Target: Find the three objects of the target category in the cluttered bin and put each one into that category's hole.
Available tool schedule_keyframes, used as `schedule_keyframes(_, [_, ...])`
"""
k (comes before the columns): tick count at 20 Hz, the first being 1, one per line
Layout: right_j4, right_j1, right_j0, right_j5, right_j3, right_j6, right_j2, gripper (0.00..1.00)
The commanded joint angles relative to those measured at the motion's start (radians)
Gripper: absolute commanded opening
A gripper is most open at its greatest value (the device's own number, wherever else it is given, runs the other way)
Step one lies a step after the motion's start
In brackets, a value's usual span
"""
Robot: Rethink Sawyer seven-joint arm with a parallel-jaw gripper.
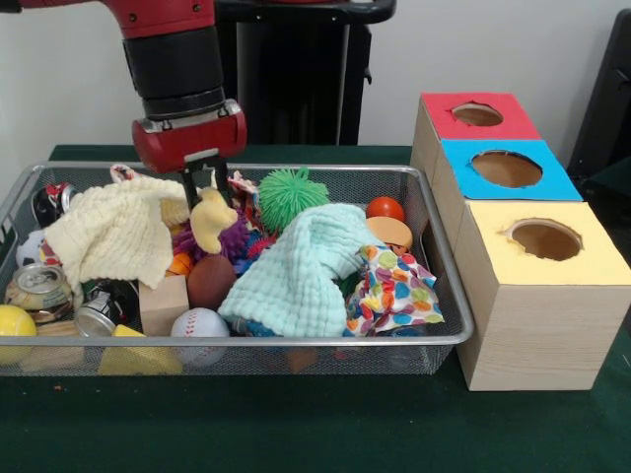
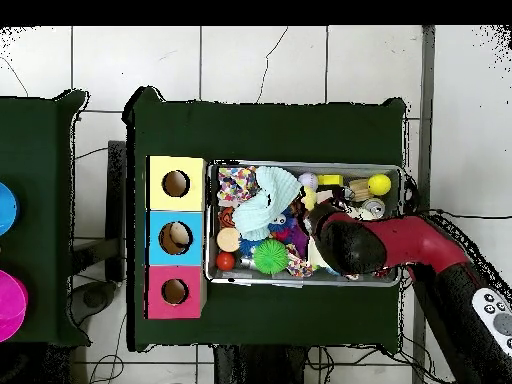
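A wire mesh bin (image 1: pixel 296 342) (image 2: pixel 300 164) holds a jumble: a pale yellow cloth (image 1: pixel 113 232), a mint cloth (image 1: pixel 296 266) (image 2: pixel 262 210), a dotted colourful cloth (image 1: pixel 394 286) (image 2: pixel 236 184), a green spiky ball (image 1: pixel 293 195) (image 2: pixel 269 257), a red ball (image 1: pixel 385 208) (image 2: pixel 225 261), a baseball (image 1: pixel 199 325), cans (image 1: pixel 39 291) and a wooden block (image 1: pixel 164 301). My gripper (image 1: pixel 204 182) hangs open low over the bin's back left part. It holds a yellow soft toy (image 1: pixel 212 222) between its fingers, beside the yellow cloth. In the overhead view the arm hides the gripper.
Beside the bin stands a wooden box with a red-topped hole (image 1: pixel 477 113) (image 2: pixel 175 291), a blue-topped hole (image 1: pixel 506 168) (image 2: pixel 176 238) and a yellow-topped hole (image 1: pixel 544 238) (image 2: pixel 176 183). A yellow ball (image 1: pixel 14 323) (image 2: pixel 379 185) and a yellow wedge (image 1: pixel 138 353) lie at the bin's front left.
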State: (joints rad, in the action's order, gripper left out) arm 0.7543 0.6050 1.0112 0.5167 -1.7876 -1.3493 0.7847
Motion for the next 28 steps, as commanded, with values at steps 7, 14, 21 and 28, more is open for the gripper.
schedule_keyframes(7, [-0.192, -0.005, 0.012, -0.006, -0.123, -0.103, 0.017, 0.00])
schedule_keyframes(14, [-0.210, 0.017, -0.028, -0.057, -0.154, -0.151, -0.016, 0.00])
schedule_keyframes(21, [-0.271, 0.084, -0.061, -0.092, -0.231, -0.212, -0.015, 0.00])
schedule_keyframes(28, [-0.400, 0.209, -0.107, -0.088, -0.306, -0.253, -0.002, 0.00])
